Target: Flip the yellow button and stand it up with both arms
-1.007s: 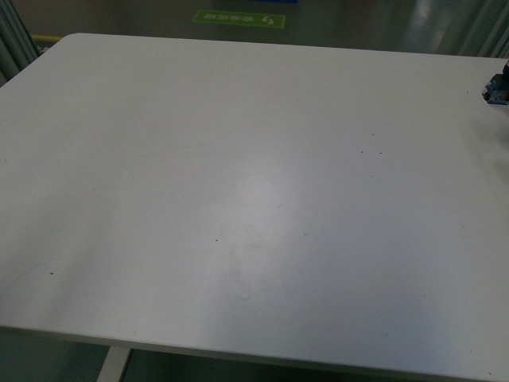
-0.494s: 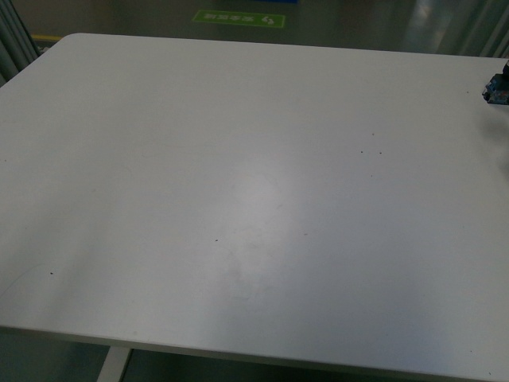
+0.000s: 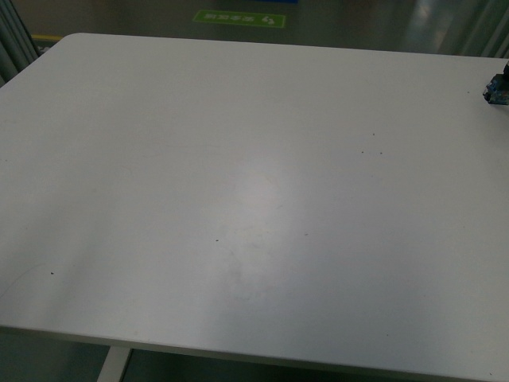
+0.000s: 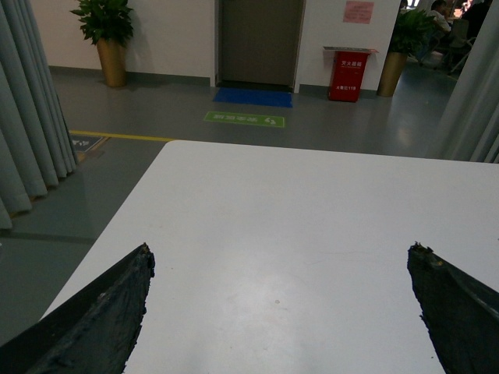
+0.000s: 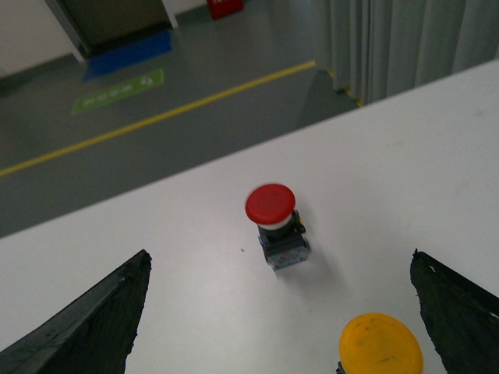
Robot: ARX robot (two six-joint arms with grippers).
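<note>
The yellow button (image 5: 380, 344) shows only in the right wrist view, low in the picture on the white table (image 5: 156, 234). Its flat yellow-orange cap faces the camera, and its body is almost wholly hidden under the cap and cut off by the frame edge. My right gripper (image 5: 279, 255) is open and empty above the table, with its dark fingers (image 5: 86, 319) spread wide; the yellow button lies between them, nearer one finger. My left gripper (image 4: 281, 249) is open and empty over bare table. Neither arm shows in the front view.
A similar switch with a red cap (image 5: 270, 205) stands upright on its black-and-blue body beyond the yellow button. In the front view a small black-and-blue object (image 3: 497, 89) sits at the table's far right edge (image 3: 477, 60). Floor, curtains and a door lie beyond the table.
</note>
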